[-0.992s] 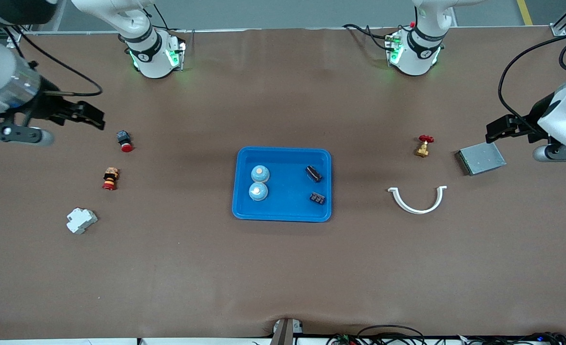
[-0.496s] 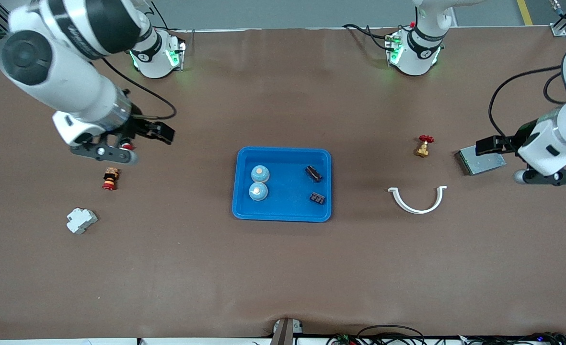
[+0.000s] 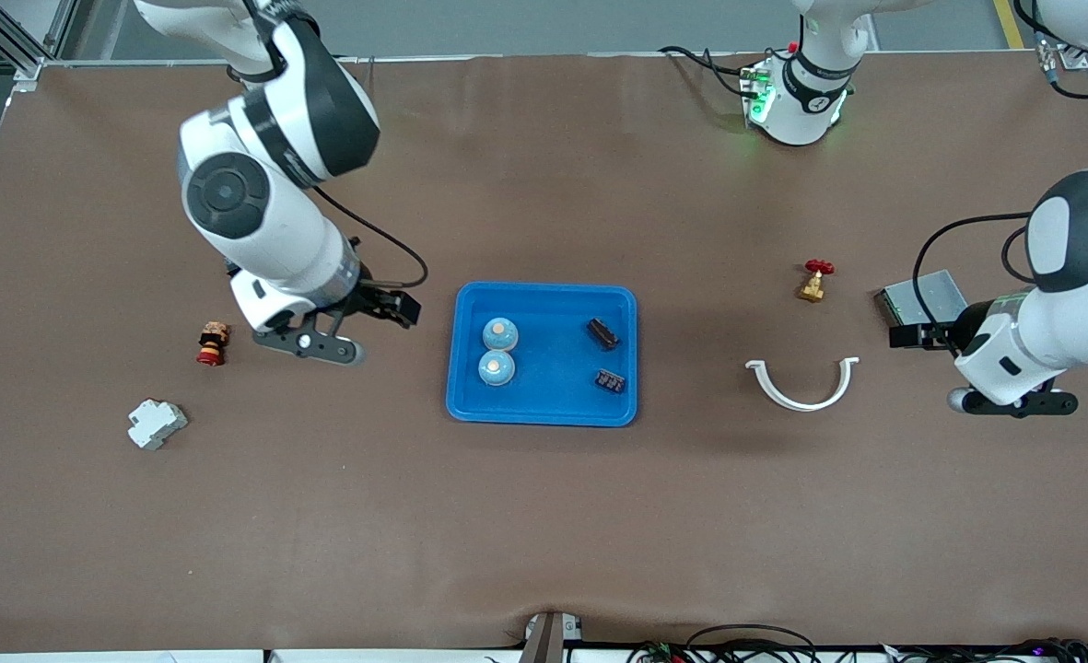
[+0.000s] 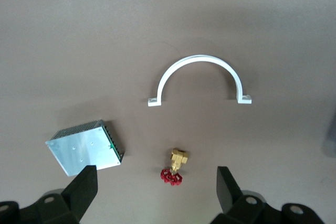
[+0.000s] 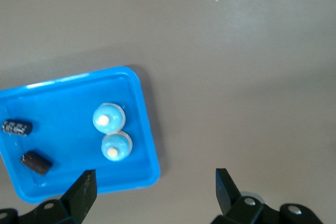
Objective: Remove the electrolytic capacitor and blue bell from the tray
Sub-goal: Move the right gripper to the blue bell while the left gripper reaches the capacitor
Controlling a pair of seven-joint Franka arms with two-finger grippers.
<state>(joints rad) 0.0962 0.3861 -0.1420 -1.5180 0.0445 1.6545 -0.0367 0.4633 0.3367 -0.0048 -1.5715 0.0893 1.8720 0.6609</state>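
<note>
Both jaws released: right gripper point(image 3: 403, 308) over bare table at frame centre-left beside the tray point(image 3: 544, 411), left gripper point(image 3: 905, 335) at right edge. Two bells point(image 3: 497, 351) touch; two capacitors point(image 3: 606, 355) lie apart. Risk: fingers nudging the neighbouring bell.

A blue tray point(image 3: 544, 410) sits mid-table holding two blue bells point(image 3: 497, 352) side by side at the right arm's end and two dark capacitors point(image 3: 606, 357) at the left arm's end. The right gripper point(image 3: 398, 308) hangs over bare table just beside the tray, jaws apart. The left gripper point(image 3: 912, 336) hangs over a grey metal box point(image 3: 935, 292), jaws apart. A white curved bracket point(image 3: 803, 383) and a red-handled brass valve point(image 3: 814, 280) lie between that box and the tray.
</note>
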